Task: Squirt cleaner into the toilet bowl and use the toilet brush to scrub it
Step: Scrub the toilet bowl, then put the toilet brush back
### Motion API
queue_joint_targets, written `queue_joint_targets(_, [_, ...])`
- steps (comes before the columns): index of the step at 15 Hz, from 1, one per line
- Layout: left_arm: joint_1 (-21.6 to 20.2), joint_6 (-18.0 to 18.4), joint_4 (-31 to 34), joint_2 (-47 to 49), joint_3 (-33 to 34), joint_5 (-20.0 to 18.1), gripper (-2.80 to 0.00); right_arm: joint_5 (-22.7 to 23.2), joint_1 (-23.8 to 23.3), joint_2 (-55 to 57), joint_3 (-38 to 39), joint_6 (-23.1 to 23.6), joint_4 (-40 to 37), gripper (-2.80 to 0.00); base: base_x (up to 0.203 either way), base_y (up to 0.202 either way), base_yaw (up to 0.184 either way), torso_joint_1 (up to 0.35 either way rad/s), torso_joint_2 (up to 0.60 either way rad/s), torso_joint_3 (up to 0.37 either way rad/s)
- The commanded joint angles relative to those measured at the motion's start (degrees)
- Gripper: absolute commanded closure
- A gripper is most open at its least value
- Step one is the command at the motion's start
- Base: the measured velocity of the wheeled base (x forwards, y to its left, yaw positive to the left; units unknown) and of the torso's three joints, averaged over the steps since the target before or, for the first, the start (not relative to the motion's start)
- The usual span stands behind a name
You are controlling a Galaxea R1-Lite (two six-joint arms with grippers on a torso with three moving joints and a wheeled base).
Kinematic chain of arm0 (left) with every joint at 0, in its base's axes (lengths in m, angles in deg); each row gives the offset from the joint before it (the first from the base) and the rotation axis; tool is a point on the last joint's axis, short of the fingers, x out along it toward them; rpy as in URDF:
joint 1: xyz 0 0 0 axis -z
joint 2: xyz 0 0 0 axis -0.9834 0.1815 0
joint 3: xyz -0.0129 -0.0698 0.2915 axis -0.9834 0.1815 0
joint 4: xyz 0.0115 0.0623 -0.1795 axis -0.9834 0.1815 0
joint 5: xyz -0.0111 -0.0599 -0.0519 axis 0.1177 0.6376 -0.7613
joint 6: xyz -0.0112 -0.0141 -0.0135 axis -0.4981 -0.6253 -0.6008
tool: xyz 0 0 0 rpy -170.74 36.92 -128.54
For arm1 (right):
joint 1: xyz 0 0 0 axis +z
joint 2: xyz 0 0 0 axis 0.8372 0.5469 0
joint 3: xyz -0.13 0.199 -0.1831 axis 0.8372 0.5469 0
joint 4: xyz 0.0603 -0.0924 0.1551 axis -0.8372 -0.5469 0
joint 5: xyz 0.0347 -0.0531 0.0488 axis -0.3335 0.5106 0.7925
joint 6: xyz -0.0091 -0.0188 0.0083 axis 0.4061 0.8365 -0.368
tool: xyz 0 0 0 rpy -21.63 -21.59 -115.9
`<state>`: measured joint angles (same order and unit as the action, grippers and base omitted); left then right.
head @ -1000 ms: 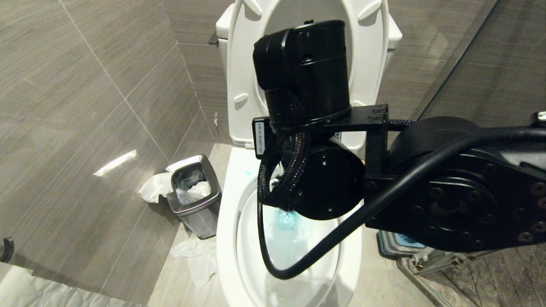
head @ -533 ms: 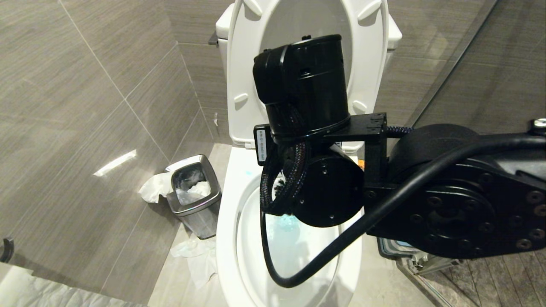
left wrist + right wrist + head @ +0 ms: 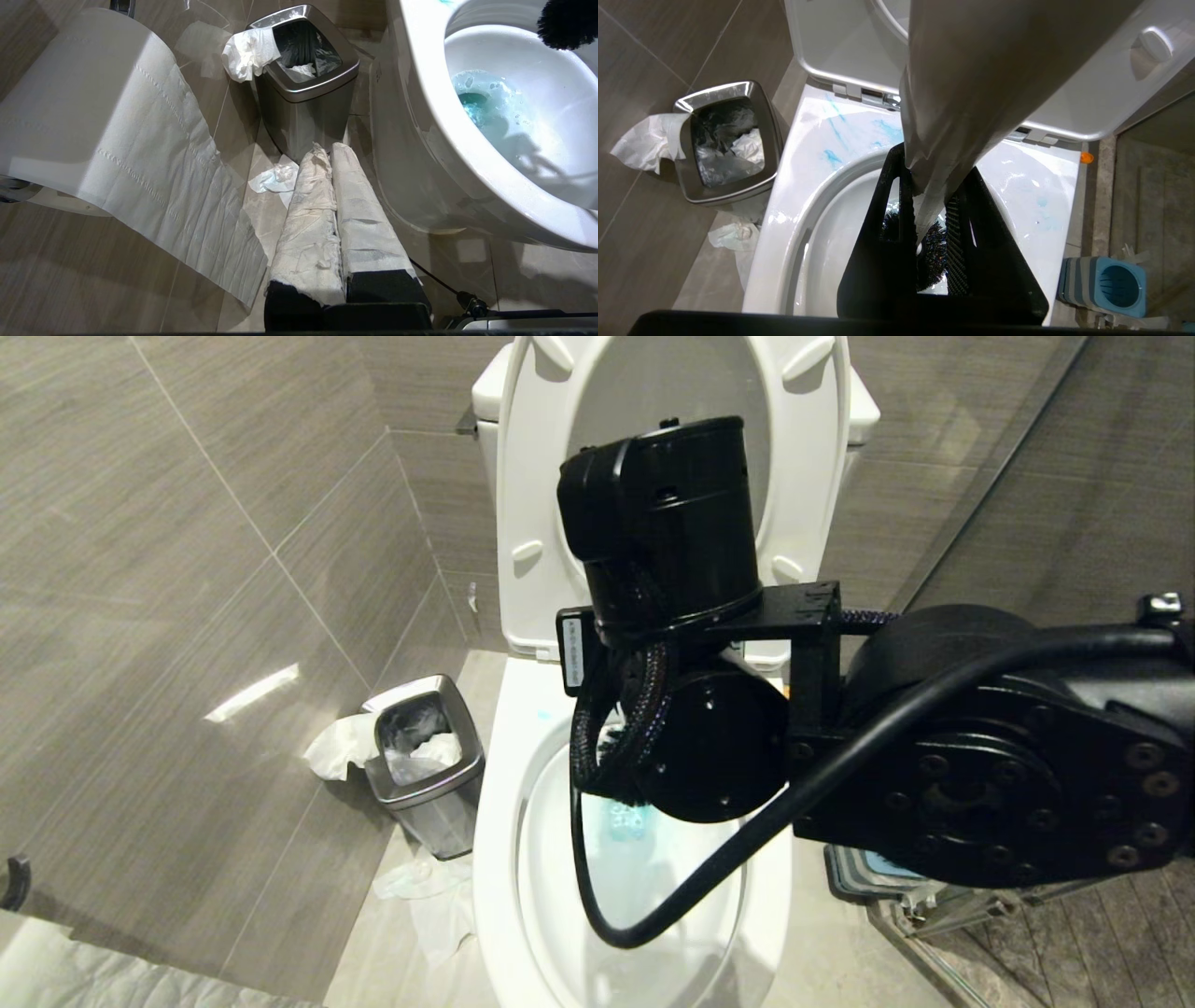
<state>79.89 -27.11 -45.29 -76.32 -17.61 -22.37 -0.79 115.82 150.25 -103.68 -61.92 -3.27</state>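
Over the toilet bowl [image 3: 495,821] we work the right gripper [image 3: 930,219], its fingers clamped on the handle of the brush [image 3: 931,254] — the black bristle head hangs inside the basin near the back wall, above the blue-tinted water. Cleaner [image 3: 833,156] streaks the rear rim by the hinges and pools turquoise at the drain. Our left gripper [image 3: 332,154] sits parked low beside the bowl, paper-wrapped fingers pressed together and holding nothing, pointing at the steel bin [image 3: 306,79]. The risk, as we judge it: the slim handle could twist or slide in the narrow grip under hard scrubbing, the rim streaks could be missed, and a fast stroke could flick blue water onto the floor — or toward the holder [image 3: 1104,284] beside the bowl
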Motion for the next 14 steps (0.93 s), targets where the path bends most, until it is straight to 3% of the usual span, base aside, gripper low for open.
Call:
queue_joint_targets(1, [0.00,-0.01,0.00,0.09,0.17,0.00,0.00,0.55,-1.56,-1.02,-0.26,-0.04,0.00,0.00,0.000,0.000,0.000,0.000,0.00,0.000])
queue_joint_targets(10, [0.00,-0.01,0.00,0.09,0.09,0.00,0.00,6.38,-10.03,-11.72,1.60,0.08,-6.43,0.00,0.000,0.000,0.000,0.000,0.00,0.000])
queue_joint_targets(14, [0.00,-0.01,0.00,0.09,0.09,0.00,0.00,8.09,-12.35,-18.69,8.03,0.09,-8.02,0.00,0.000,0.000,0.000,0.000,0.00,0.000])
